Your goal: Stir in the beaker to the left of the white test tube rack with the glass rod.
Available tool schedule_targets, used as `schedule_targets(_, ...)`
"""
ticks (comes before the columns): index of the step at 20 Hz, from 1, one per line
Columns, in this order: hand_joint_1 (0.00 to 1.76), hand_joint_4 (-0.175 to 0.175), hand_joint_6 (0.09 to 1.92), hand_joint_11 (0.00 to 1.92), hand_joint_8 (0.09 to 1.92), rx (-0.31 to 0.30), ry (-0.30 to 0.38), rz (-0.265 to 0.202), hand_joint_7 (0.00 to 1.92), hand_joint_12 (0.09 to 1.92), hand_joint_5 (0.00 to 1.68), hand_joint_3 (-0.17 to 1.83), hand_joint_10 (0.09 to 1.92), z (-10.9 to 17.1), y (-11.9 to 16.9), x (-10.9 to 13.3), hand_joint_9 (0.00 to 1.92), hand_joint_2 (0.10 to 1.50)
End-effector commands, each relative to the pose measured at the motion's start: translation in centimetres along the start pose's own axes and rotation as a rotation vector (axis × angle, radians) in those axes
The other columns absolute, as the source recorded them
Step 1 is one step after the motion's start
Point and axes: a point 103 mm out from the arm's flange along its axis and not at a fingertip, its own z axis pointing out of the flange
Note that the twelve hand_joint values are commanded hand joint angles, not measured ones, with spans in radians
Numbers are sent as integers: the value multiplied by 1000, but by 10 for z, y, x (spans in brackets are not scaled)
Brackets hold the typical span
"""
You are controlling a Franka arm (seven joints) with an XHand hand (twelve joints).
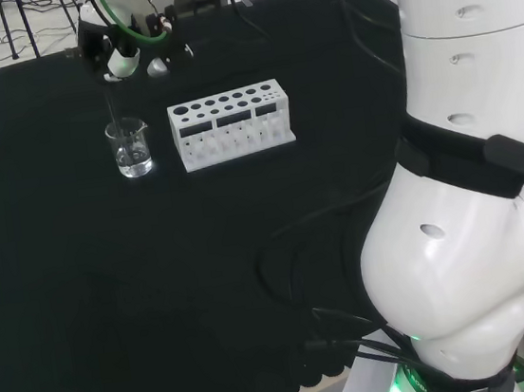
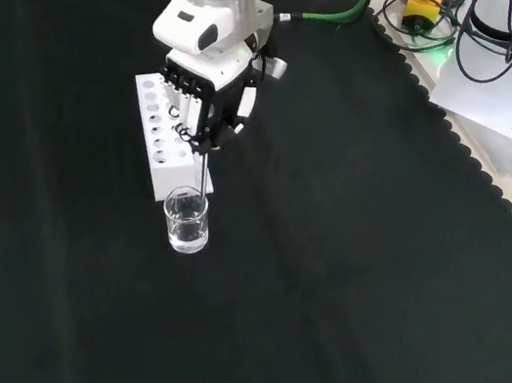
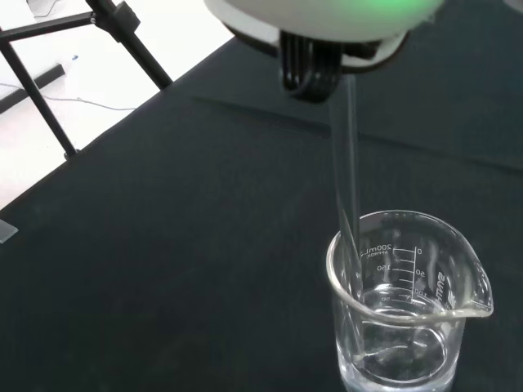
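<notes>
A clear glass beaker (image 1: pixel 130 148) (image 2: pixel 186 221) (image 3: pixel 404 302) with a little clear liquid stands on the black cloth, left of the white test tube rack (image 1: pixel 230 123) (image 2: pixel 164 139) in the head view. The hand (image 1: pixel 128 42) (image 2: pixel 202 103) hangs above the beaker, its fingers curled round a thin glass rod (image 1: pixel 111 104) (image 2: pixel 203 174) (image 3: pixel 349 196). The rod points straight down into the beaker. In the wrist view its lower end sits inside the glass, near the wall away from the spout.
The white arm links (image 1: pixel 470 180) stand at the right of the head view. Cables, a yellow device (image 2: pixel 422 8) and a sheet of paper (image 2: pixel 500 91) lie beyond the cloth's scalloped edge. A black tripod leg (image 3: pixel 41 90) stands off the cloth.
</notes>
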Motion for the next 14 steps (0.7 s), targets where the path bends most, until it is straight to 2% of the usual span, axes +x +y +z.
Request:
schedule_targets(1,1320,-175,548,1709,821,-23,-10,7,1332,569,1179,625,503,-3,16,-9,1826,688)
schedule_targets(14,1320,-175,549,1708,822,-22,-5,22,1332,570,1179,626,502,-9,19,-32,1826,688)
